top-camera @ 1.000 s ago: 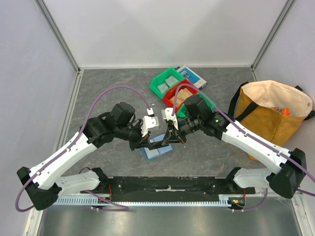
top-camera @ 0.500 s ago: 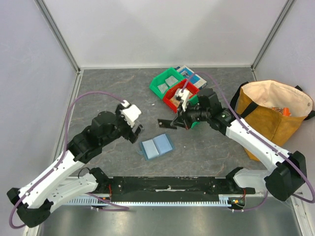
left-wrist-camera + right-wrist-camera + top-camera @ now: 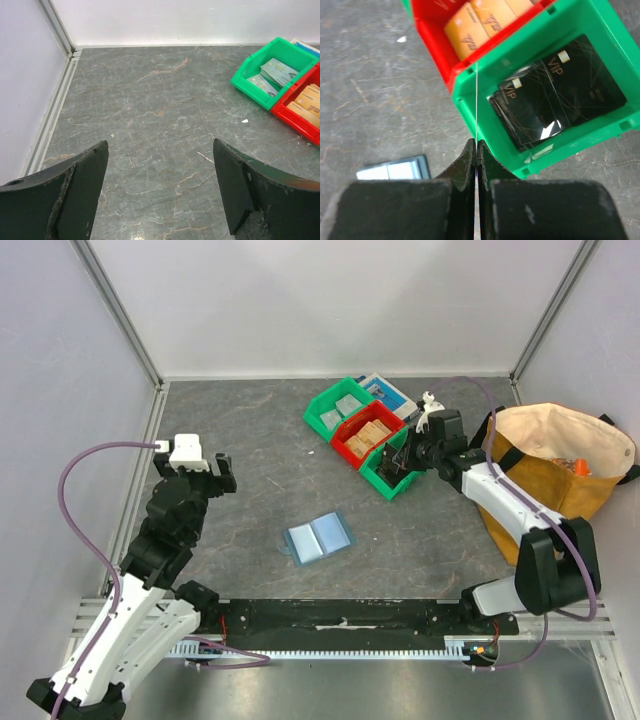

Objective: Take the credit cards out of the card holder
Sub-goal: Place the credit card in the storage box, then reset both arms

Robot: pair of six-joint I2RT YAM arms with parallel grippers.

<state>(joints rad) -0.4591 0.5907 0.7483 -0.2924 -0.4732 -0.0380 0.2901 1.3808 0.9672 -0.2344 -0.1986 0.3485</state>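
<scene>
Right gripper (image 3: pixel 476 145) is pinched tight, and between its fingertips is a credit card (image 3: pixel 476 100), seen edge-on from the wrist as one thin pale line rising out of the closed jaws. It hangs over the near-left rim of the green bin (image 3: pixel 535 45), where that bin meets the red bin (image 3: pixel 432 35). Inside the green one lie black cards (image 3: pixel 560 95) marked VIP. In the red one are tan cards (image 3: pixel 470 27), side by side.

From above, that right gripper (image 3: pixel 403 458) sits over the bins at the back of the table (image 3: pixel 250 430).

The left gripper (image 3: pixel 200 465) is out on the left side, well away from everything. Its wrist view shows the two fingers spread wide with only bare tabletop between them, so the left gripper (image 3: pixel 160 145) is holding nothing and touching nothing. Ahead of it on the right stands another green bin (image 3: pixel 252 62) with pale cards (image 3: pixel 277 71) in it.

The card holder (image 3: pixel 320 536) lies spread flat in the middle of the table, near the front, well apart from both arms. The right wrist camera catches the card holder (image 3: pixel 392 170) at its lower left.
</scene>
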